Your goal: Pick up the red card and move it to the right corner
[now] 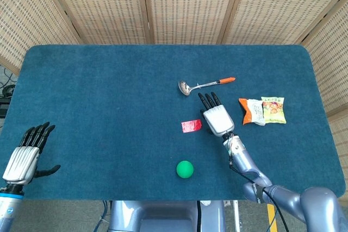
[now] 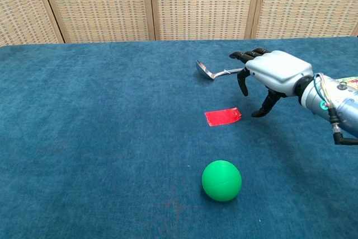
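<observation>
centrally, the red card (image 1: pixel 191 126) lies flat on the blue table (image 1: pixel 109 91), held by nothing, with the right hand (image 1: pixel 216 118) hovering just beside its right edge. seen from the chest, this hand (image 2: pixel 274 76) is palm-down with fingers (image 2: pixel 243 82) apart and curved downward and the thumb (image 2: pixel 263 109) reaching toward the cloth near the card (image 2: pixel 222 117) but clear of it; a strip of cloth shows between thumb tip and card, so the hand holds nothing. such a posture suits a thin, flat thing: a card flush on soft cloth offers no face to grasp, so the likely plan is to hook or pinch one edge from the side, and the hand stands at the card's right edge for that reason. the task is judged to be at its start, the card not yet lifted and well apart from the table's right corner. beyond the fingertips lies a ladle (image 1: pixel 204 85) with an orange handle; to the right lie two snack packets (image 1: pixel 262 111), which sit between the card and the right side and may constrain the path. a green ball (image 1: pixel 185 169) rests nearer the front edge. the left hand (image 1: pixel 24 156) is idle at the near left corner, fingers straight and slightly apart, holding nothing, out of the chest view.
</observation>
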`<state>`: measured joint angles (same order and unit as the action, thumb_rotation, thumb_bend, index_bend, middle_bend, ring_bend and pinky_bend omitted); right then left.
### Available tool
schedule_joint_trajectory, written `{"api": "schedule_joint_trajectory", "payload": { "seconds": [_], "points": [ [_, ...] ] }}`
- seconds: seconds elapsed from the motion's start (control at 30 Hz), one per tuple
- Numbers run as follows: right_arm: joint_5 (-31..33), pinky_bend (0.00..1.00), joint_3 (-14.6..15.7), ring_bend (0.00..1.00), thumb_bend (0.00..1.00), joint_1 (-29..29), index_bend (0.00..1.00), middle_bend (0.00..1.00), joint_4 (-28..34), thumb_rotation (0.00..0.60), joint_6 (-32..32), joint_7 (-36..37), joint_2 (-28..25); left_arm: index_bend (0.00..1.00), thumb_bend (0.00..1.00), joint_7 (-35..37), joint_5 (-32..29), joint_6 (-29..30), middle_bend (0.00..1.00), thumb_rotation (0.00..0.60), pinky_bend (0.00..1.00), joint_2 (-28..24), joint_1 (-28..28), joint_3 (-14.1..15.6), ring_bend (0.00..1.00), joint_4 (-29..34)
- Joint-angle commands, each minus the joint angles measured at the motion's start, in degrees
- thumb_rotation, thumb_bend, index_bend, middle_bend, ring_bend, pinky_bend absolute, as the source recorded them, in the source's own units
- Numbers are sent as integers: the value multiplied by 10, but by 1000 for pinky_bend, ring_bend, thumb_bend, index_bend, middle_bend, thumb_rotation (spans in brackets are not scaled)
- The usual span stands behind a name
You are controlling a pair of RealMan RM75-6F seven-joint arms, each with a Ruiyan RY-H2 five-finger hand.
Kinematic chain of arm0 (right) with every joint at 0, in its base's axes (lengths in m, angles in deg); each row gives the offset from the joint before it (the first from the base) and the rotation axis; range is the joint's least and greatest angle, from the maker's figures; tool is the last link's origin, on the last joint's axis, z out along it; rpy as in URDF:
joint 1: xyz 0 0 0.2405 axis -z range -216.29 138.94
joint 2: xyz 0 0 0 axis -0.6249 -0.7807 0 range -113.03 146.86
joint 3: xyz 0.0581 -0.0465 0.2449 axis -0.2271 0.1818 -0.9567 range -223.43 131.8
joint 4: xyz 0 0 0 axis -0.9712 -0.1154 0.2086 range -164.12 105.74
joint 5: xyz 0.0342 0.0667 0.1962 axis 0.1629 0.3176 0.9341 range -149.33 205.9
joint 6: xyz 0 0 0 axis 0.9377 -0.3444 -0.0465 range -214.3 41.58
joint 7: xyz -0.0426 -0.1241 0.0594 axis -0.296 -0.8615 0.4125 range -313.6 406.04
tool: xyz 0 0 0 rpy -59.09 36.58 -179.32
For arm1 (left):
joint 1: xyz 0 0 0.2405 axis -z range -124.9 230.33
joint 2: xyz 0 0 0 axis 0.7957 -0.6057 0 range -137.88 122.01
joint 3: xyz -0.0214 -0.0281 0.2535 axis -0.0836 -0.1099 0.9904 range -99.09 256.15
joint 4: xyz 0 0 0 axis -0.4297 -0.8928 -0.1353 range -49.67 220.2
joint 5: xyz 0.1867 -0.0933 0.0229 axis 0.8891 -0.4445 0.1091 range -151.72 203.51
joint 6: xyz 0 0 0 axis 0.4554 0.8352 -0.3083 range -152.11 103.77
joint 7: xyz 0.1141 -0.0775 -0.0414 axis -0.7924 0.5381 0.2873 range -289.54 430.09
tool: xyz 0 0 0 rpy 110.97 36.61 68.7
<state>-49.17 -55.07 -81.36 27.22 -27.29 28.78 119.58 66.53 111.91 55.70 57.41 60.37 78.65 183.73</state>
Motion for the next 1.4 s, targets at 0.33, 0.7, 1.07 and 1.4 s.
{"api": "schedule_joint_trajectory", "payload": {
  "seconds": [0.33, 0.7, 1.07, 1.4],
  "points": [
    [-6, 0, -1, 0, 0, -11, 504, 0, -39, 600, -13, 19, 31, 0, 51, 1, -1, -3, 0, 600, 0, 1, 1, 0, 0, -1],
    [-6, 0, -4, 0, 0, -21, 504, 0, -73, 600, -28, 31, 48, 0, 51, 0, -6, -8, 0, 600, 0, 3, 3, 0, 0, -5],
    [-8, 0, -4, 0, 0, -25, 504, 0, -90, 600, -33, 38, 57, 0, 52, 1, -9, -11, 0, 600, 0, 3, 4, -1, 0, -7],
    [-9, 0, -5, 0, 48, -30, 509, 11, -103, 600, -38, 40, 68, 0, 52, 1, -9, -12, 0, 600, 0, 3, 5, 0, 0, -6]
  ]
}}
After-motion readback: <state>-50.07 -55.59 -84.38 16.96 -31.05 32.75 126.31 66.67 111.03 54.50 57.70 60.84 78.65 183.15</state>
